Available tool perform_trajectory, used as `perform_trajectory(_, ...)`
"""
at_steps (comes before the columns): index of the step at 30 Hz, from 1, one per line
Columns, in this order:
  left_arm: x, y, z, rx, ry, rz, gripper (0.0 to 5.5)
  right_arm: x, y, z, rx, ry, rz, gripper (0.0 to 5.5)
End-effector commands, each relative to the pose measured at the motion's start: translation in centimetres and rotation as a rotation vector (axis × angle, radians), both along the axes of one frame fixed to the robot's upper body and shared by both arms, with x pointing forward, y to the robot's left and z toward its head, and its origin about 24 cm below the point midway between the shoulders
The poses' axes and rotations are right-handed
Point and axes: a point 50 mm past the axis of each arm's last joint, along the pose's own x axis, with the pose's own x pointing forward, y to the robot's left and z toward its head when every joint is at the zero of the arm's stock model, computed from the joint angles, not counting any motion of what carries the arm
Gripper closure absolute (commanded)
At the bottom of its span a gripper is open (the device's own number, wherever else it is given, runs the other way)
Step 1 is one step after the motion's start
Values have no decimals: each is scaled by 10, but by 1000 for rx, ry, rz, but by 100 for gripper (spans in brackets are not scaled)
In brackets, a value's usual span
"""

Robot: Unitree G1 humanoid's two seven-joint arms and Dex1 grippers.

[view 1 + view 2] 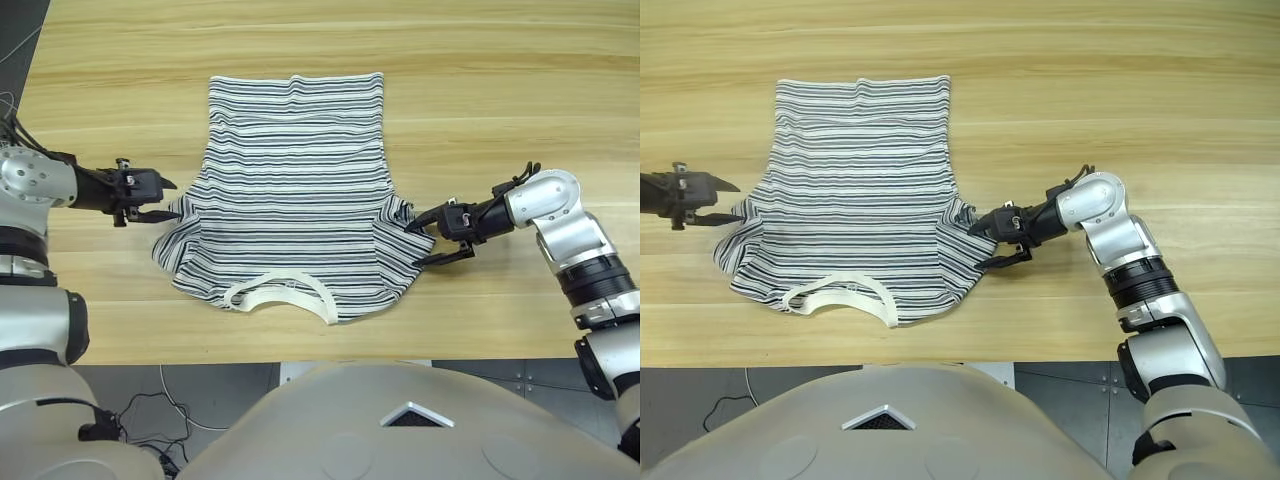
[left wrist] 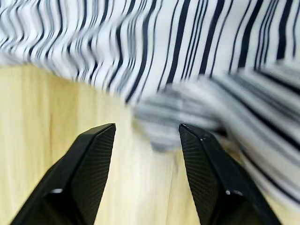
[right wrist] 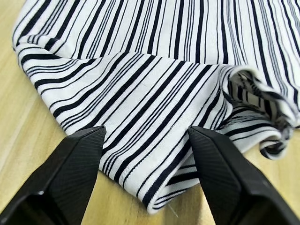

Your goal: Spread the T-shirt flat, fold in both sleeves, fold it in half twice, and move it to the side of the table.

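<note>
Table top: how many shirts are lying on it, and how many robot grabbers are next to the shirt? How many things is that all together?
Black-and-white striped fabric T-shirt: 1
Black two-finger grippers: 2 (left gripper, right gripper)
Total: 3

The left claw [image 1: 172, 199] and right claw [image 1: 413, 245] both gape, pointing inward.

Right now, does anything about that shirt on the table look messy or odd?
Yes. The striped T-shirt isn't flat: its left sleeve, at the open left gripper, and its right sleeve, between the fingers of the open right gripper, lie bunched and wrinkled. Nothing looks torn or spilled.
</note>
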Motion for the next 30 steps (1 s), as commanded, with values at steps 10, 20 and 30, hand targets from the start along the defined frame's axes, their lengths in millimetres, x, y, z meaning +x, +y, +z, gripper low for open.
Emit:
perform_trajectory(10,3,-17,27,-220,-72,-104,298,7,-8,15,20,-33,-34,225)
perform_trajectory(20,-23,-36,21,-279,84,-220,298,13,1,39,179,-46,-65,225)
perform_trajectory(30,-22,-13,7,-186,102,-86,298,18,22,18,161,-56,-83,225)
